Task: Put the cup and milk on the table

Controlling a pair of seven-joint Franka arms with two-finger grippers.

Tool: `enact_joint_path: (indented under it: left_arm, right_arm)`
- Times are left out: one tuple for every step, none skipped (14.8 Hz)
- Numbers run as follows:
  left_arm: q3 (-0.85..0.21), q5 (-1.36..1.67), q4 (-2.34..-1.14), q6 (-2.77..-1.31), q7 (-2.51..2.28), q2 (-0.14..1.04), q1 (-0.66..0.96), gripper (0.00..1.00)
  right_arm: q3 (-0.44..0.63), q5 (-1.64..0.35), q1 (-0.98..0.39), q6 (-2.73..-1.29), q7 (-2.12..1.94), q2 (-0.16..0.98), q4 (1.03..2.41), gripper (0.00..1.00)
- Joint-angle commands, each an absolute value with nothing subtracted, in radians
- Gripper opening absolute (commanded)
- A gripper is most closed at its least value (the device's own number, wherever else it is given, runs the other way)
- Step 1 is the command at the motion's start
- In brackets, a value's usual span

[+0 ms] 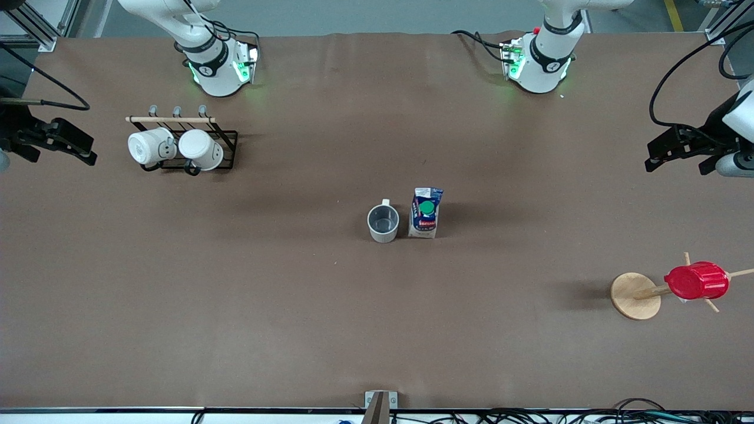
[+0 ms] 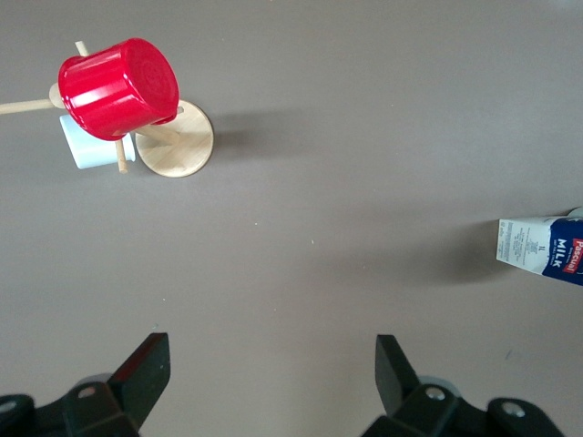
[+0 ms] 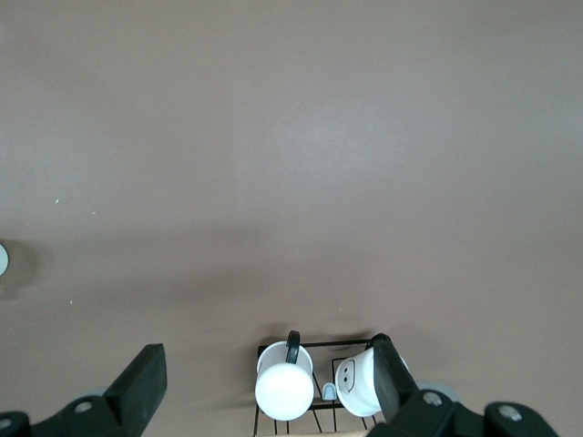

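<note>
Plainly "MILK" on carton (image 2: pixel 547 248) beside cup (image 1: pixel 383 223).

A high front camera faces both robots across the table (image 1: pixel 235 330); both raised wrist cameras look down, the left sharing the milk (image 1: pixel 426 213).
</note>
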State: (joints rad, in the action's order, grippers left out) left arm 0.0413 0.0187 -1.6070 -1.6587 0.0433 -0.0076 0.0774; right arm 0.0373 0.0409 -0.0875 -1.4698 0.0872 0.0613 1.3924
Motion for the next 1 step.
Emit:
enact_joint_path:
  left_arm:
    - [0.029, 0.014, -1.586, -1.655, 0.037, 0.000, 0.071, 0.99]
  right_arm:
    - [0.038, 0.021, -0.081, -1.482, 0.063, 0.046, 1.408, 1.00]
